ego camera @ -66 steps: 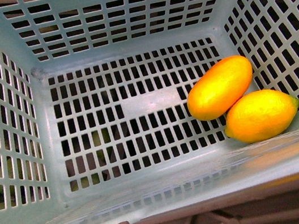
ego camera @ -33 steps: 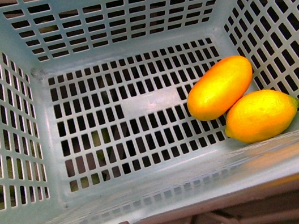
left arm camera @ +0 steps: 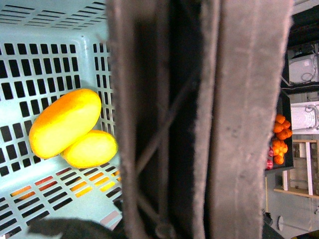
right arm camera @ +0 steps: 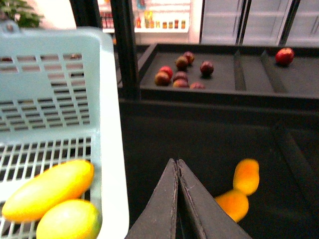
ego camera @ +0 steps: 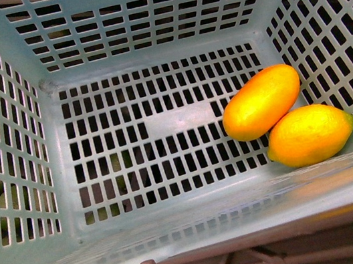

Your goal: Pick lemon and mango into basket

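Yellow lemon (ego camera: 310, 134), smooth orange-yellow mango (ego camera: 261, 103)

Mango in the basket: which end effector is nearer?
Likely the left: its camera looks down on the mango inside the basket. The shut right end effector sits outside the wall.

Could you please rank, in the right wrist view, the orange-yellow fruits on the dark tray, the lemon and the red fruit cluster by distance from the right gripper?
1. Lemon, inside the basket.
2. Orange-yellow fruits, beyond the right gripper.
3. Red fruit cluster, on the far tray.
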Controlling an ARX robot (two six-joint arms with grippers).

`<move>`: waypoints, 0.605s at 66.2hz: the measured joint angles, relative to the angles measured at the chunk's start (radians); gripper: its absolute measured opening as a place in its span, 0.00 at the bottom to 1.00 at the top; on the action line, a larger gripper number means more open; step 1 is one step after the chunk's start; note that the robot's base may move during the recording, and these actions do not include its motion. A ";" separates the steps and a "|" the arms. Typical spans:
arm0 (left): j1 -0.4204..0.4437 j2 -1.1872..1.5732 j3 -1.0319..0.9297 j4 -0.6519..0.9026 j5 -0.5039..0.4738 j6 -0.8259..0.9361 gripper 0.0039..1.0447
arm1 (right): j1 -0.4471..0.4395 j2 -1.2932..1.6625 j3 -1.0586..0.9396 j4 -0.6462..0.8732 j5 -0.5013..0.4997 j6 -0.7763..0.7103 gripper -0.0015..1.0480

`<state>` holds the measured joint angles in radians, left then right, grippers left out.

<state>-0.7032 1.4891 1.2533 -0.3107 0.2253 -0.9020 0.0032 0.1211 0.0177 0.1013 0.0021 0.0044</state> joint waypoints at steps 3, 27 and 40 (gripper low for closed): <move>0.000 0.000 0.000 0.000 0.000 0.000 0.13 | 0.000 -0.056 0.000 -0.070 -0.001 0.000 0.02; 0.000 0.000 0.000 0.000 0.000 0.000 0.13 | 0.000 -0.114 0.000 -0.100 0.000 -0.001 0.31; 0.000 0.000 0.000 0.000 -0.001 0.001 0.13 | 0.000 -0.114 0.000 -0.100 0.000 -0.002 0.61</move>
<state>-0.7032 1.4891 1.2533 -0.3107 0.2245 -0.9012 0.0032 0.0067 0.0174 0.0013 0.0021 0.0029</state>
